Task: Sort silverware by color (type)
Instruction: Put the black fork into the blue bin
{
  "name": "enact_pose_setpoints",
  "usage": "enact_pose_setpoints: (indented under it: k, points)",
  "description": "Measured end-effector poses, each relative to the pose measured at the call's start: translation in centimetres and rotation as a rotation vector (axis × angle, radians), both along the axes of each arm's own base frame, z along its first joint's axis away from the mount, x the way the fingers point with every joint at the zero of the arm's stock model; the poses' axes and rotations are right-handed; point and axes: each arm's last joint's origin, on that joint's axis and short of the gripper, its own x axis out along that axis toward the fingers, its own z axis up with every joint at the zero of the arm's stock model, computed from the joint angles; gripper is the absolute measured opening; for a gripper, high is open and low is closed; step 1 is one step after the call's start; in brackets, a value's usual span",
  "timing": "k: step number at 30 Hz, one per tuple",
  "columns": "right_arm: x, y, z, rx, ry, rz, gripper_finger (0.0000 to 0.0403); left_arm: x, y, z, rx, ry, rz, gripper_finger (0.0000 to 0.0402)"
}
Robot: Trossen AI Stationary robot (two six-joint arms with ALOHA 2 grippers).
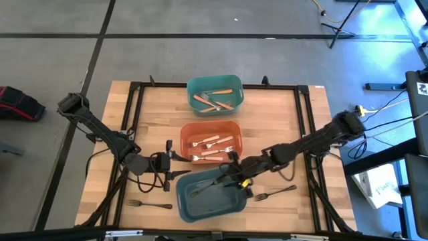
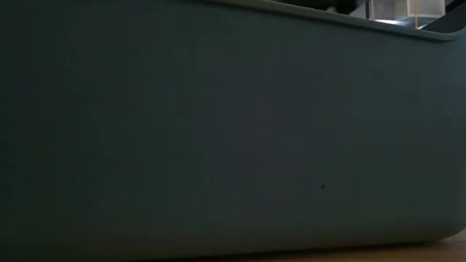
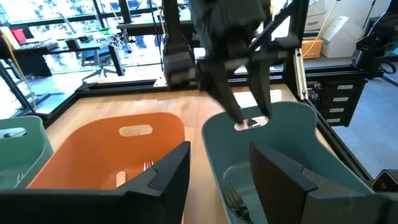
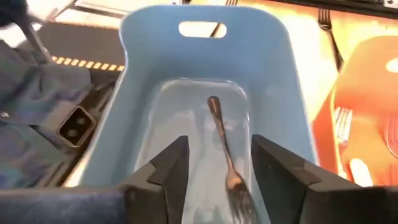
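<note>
Three bins stand in a row on the table. The teal bin (image 1: pixel 214 94) holds brown-handled forks. The orange bin (image 1: pixel 212 142) holds cream-handled forks (image 1: pixel 212 144). The blue-grey bin (image 1: pixel 208 195) holds one dark metal fork (image 4: pixel 222 134), lying flat on its floor. My right gripper (image 1: pixel 235 175) (image 4: pixel 219 144) hangs open over this bin's right end, its fingers to either side of the fork and above it. My left gripper (image 1: pixel 178 165) (image 3: pixel 221 155) is open at the blue-grey bin's left far corner, beside the orange bin. Two more dark forks (image 1: pixel 150 204) (image 1: pixel 274 193) lie on the table.
The low view is filled by the blue-grey bin's wall (image 2: pixel 218 131). A black frame (image 1: pixel 134 107) runs around the table top. The two grippers are close to each other over the blue-grey bin. Bare wood (image 1: pixel 160 114) shows left of the teal and orange bins.
</note>
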Motion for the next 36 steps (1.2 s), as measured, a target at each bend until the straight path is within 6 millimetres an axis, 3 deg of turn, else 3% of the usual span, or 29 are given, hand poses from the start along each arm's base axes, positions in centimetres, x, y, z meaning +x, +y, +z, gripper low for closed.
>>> enact_pose_setpoints:
  k: [8, 15, 19, 27, 36]
  points:
    - [-5.7, 0.1, 4.3, 0.023, 0.088, -0.112, 0.0165, 0.1, -0.1, 0.2, -0.017, -0.016, -0.016, 0.0160]
    - [-10.8, 1.2, 4.9, 0.032, 0.271, -0.232, 0.0165, 0.1, -0.1, 0.2, -0.052, -0.017, -0.041, 0.0160]
    - [-13.0, 2.4, 3.5, 0.029, 0.389, -0.280, 0.0165, 0.1, -0.2, 0.3, -0.054, -0.020, -0.041, 0.0160]
    - [-16.3, 3.4, -1.7, 0.024, 0.526, -0.348, 0.0165, 0.1, -0.2, 0.3, -0.055, -0.021, -0.041, 0.0160]
    - [-17.6, 3.4, -7.8, 0.059, 0.529, -0.283, 0.0164, 0.1, -0.2, 0.3, -0.054, -0.021, -0.041, 0.0160]
